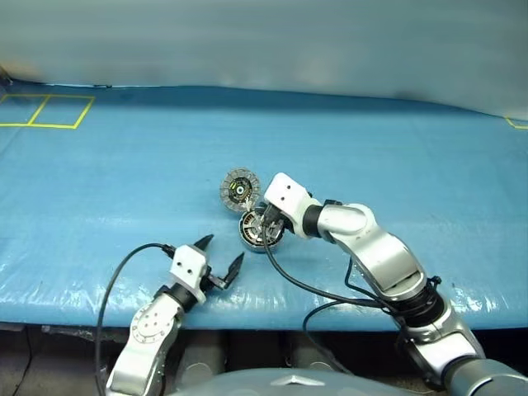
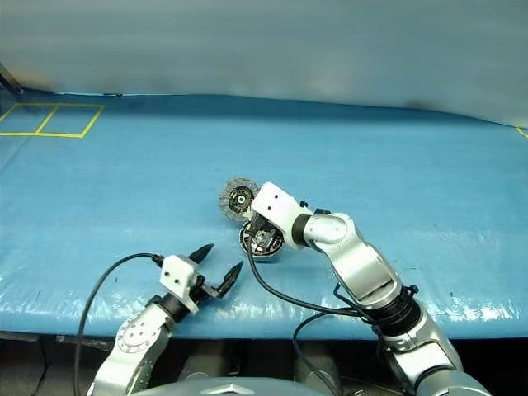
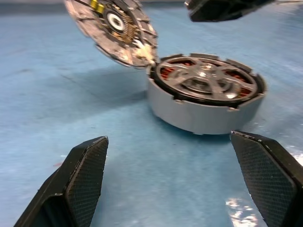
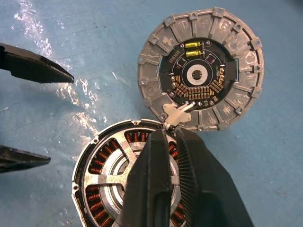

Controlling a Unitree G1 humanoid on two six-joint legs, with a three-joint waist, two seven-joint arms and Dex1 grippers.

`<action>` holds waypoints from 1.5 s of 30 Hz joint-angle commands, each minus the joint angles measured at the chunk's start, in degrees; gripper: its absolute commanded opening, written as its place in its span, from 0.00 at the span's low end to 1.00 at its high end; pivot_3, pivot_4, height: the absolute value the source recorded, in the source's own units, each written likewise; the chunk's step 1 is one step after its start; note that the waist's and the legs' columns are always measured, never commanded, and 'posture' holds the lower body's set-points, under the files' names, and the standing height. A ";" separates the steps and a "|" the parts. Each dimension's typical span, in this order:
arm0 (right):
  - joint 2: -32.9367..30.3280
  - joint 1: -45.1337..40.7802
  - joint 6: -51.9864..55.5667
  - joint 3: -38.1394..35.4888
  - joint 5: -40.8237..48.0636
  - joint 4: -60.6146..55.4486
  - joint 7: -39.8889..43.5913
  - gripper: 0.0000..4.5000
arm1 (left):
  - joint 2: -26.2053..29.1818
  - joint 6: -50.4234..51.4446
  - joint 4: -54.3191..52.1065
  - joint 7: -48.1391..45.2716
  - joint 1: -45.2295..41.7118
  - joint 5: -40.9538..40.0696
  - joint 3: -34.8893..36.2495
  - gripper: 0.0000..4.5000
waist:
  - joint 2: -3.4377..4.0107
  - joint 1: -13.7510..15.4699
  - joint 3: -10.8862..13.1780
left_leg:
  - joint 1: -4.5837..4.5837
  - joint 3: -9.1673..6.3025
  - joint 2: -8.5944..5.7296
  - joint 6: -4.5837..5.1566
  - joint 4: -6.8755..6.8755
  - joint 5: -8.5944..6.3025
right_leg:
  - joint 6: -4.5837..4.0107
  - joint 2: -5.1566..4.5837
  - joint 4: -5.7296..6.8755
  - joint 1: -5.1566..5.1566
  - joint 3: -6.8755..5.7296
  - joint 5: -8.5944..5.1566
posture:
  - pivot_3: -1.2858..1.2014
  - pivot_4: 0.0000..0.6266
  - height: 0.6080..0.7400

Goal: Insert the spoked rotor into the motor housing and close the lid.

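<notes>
Spoked rotor is seated inside the motor housing, which rests on the blue table cover. Lid stands swung up, joined at the housing's edge, ribbed inner face exposed. Right gripper sits directly above the rotor, its 2 fingers pressed together and empty. Left gripper moves near the housing with its fingers spread wide.

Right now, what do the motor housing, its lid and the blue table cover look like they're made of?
The motor housing looks like matte grey cast metal, with copper-coloured wire windings showing through the spoked rotor, which looks like brushed silver metal. The lid seems the same dull grey metal, ribbed, with a dark circuit board at its centre. The table cover looks like glossy blue plastic sheeting, judging by its wrinkles and glare.
</notes>
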 commanded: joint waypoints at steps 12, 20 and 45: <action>8.80 9.54 -3.46 -2.01 0.51 4.07 -9.61 0.01 | 3.77 5.54 -4.69 -2.02 -3.25 -5.32 7.26 1.00 | -0.02 -0.32 -0.01 | 0.06 -0.01 0.01 -0.02 -0.02 0.01 | 0.00 0.03 0.02 0.02 -0.01 0.00 | 0.52 0.24 1.00; 8.50 12.93 -3.52 -0.33 0.68 6.01 -10.05 0.01 | 3.15 14.51 -3.13 0.84 -9.08 -16.00 17.42 1.00 | -0.13 -0.29 -0.09 | 0.51 -0.02 0.03 -0.04 -0.06 0.02 | -0.03 0.05 0.00 0.21 -0.03 -0.04 | 0.52 0.24 1.00; 8.69 18.49 -4.54 -5.52 3.11 -2.02 -12.38 0.01 | 5.54 41.86 37.71 -13.69 -50.00 -41.47 27.01 1.00 | -0.49 -0.23 -0.26 | 0.80 -0.24 -0.10 -0.11 -0.31 0.04 | 0.22 0.07 -0.08 0.78 -0.24 0.01 | 0.52 0.24 1.00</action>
